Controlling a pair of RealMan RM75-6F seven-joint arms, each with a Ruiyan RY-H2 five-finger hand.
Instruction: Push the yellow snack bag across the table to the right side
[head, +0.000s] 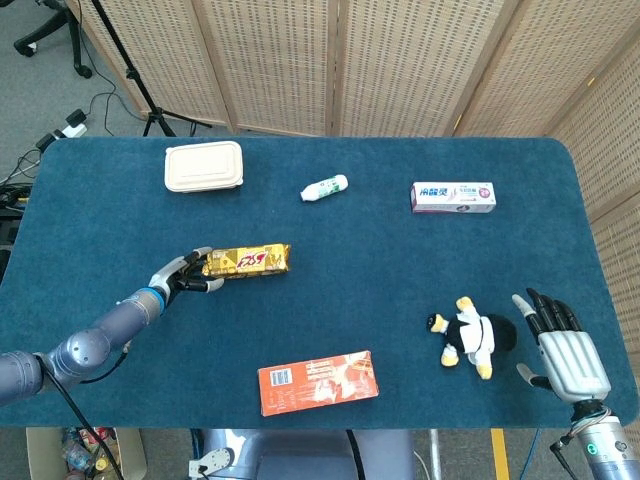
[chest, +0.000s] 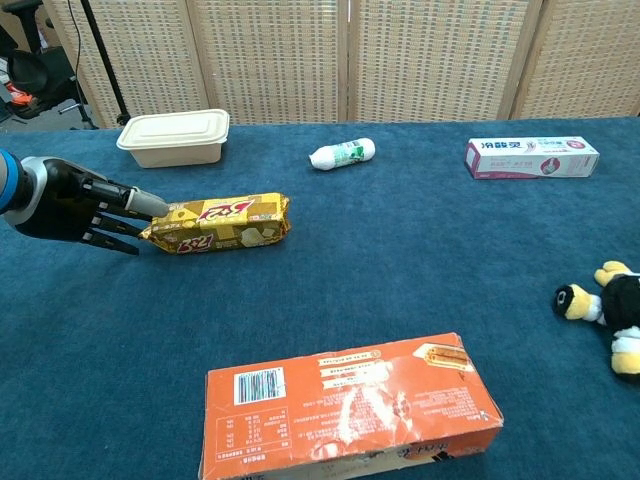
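While the left hand presses its straightened fingers against it, the yellow snack bag lies left of centre on the tabletop.
Right hand rests spread, holding nothing, beside the penguin toy.

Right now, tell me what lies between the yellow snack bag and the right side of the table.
Nothing visible blocks a straight push: the yellow snack bag has bare cloth to its right. The toothpaste box lies farther back, the plush penguin nearer the front.
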